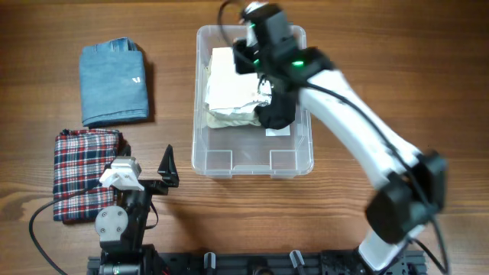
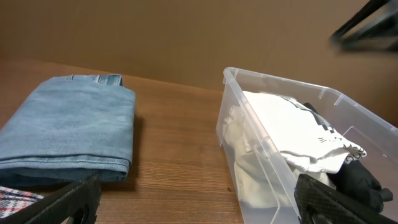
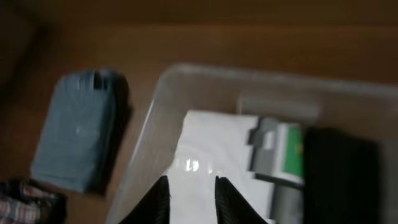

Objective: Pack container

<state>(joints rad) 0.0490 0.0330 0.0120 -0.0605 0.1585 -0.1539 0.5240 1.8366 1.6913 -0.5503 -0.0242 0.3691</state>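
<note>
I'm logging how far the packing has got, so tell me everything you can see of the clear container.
The container is a large rectangular tub of clear plastic with a rounded rim and moulded notches in its base. It stands upright, without a lid, on the wooden table. A white cloth lies in its far half. The near half is bare apart from a white label on the floor. The right pincer is well above the rim, over the cloth.
</note>
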